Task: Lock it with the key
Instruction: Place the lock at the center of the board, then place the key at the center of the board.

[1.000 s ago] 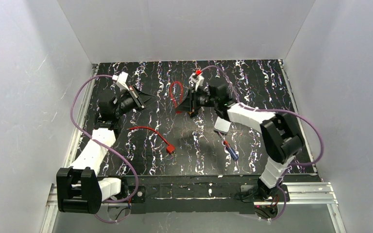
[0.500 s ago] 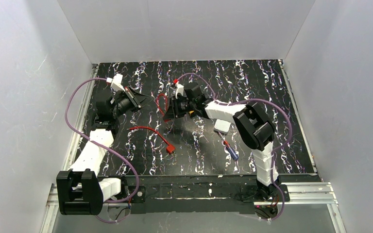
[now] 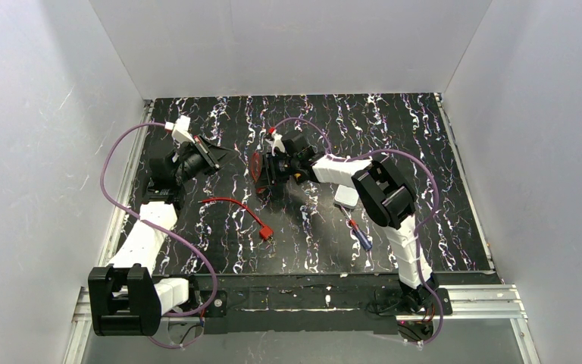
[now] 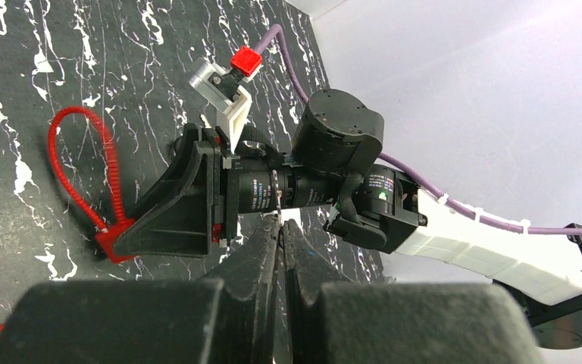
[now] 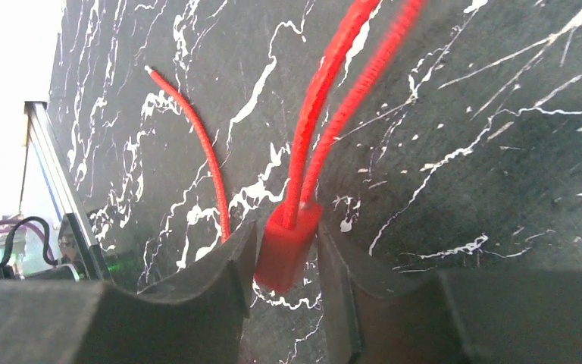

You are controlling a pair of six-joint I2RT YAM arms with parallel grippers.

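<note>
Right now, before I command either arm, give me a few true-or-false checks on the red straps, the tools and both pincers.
1. The red block at the end of the red looped plastic strap sits between the fingers of the right pincer. True.
2. The left pincer is wide open. False: it is shut.
3. The blue-handled screwdriver lies on the black marbled table beside the right arm. True.
4. The straight red plastic strap hangs from the left pincer. False: it lies flat on the table, apart from both pincers.
5. The small white box rests on the table just beyond the screwdriver. True.
</note>
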